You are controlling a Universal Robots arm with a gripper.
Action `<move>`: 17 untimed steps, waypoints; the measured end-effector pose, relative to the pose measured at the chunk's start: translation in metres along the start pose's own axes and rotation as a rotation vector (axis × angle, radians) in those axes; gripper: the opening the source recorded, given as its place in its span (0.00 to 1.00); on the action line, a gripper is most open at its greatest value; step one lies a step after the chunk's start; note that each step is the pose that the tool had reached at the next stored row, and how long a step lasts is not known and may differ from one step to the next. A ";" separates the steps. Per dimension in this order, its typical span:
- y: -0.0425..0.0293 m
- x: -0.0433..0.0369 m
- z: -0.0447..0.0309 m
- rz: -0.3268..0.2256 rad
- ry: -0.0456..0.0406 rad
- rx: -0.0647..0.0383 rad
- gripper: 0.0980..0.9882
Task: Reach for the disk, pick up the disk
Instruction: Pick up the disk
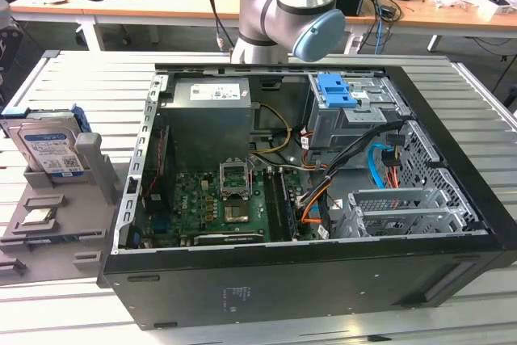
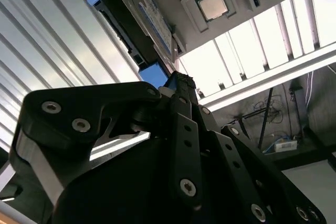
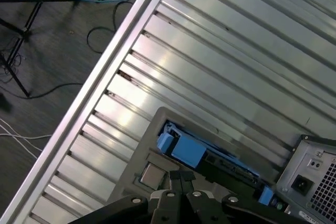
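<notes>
1. My pincer [image 2: 181, 81] sits nearest in both wrist views, its black linkages running together to the tips; the fingertips stand narrow, nearly closed, and hold nothing.
2. The disk [image 2: 142, 19] lies beyond those tips; in the first wrist view its blue frame shows just past them; I cannot tell whether anything touches.
3. In the exterior view the disk stands on edge, label outward, in a grey holder [image 1: 90, 174] at the exterior view's left, outside the open computer case [image 1: 323, 296].
4. A small square chip [image 2: 212, 5] lies in a recess of the holder, near the disk.
5. Holder and case rest on the slatted tabletop [image 1: 81, 78]; my arm [image 1: 300, 14] rises behind the case.
</notes>
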State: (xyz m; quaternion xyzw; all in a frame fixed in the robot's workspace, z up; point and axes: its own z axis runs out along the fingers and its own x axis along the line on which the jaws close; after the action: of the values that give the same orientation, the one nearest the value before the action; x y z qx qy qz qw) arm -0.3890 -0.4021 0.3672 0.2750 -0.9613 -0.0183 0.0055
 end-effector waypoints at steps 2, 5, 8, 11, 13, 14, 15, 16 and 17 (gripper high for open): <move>0.0000 0.0000 0.0000 -0.017 0.0006 0.000 0.01; 0.0000 0.0000 0.0000 -0.050 0.0019 0.000 0.01; 0.0000 0.0000 0.0000 -0.079 0.0030 0.000 0.01; 0.0000 0.0000 0.0000 -0.102 0.0039 0.000 0.01; 0.0000 0.0000 0.0000 -0.122 0.0047 0.000 0.01; 0.0000 0.0000 0.0000 -0.129 0.0049 0.000 0.01; 0.0000 0.0000 0.0000 -0.140 0.0053 0.000 0.01; 0.0000 0.0000 0.0000 -0.153 0.0058 0.000 0.01; -0.0001 0.0000 0.0000 -0.166 0.0064 0.000 0.01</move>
State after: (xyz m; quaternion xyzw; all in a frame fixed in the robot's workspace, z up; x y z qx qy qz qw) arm -0.3890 -0.4022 0.3673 0.3539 -0.9351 -0.0178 0.0070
